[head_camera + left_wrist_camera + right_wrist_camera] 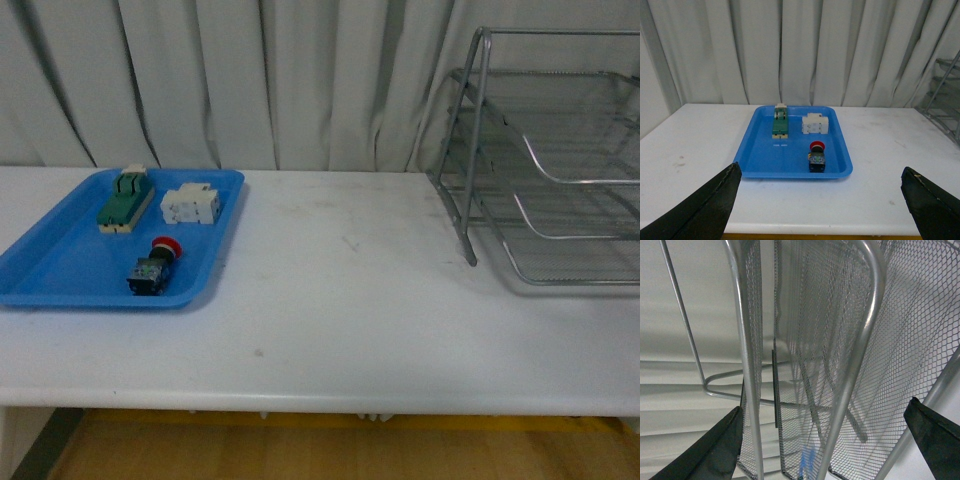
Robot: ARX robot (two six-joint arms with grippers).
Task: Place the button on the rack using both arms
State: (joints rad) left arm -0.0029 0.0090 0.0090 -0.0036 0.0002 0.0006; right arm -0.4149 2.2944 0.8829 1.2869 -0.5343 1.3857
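The button (156, 267) lies on its side in the blue tray (60, 265) at the table's left, red cap pointing to the back. The left wrist view shows the same button (816, 157) ahead of my open left gripper (822, 210), whose dark fingertips (715, 205) frame the table edge with nothing between them. The silver wire-mesh rack (545, 160) stands at the right of the table. My right gripper (825, 445) is open, close up against the rack's mesh tiers (840, 340). Neither arm shows in the front view.
A green-and-cream switch (125, 198) and a white block (191, 206) share the blue tray behind the button. White curtains (270, 80) hang behind the white table (350, 300). The table's front edge (320, 400) runs along the bottom.
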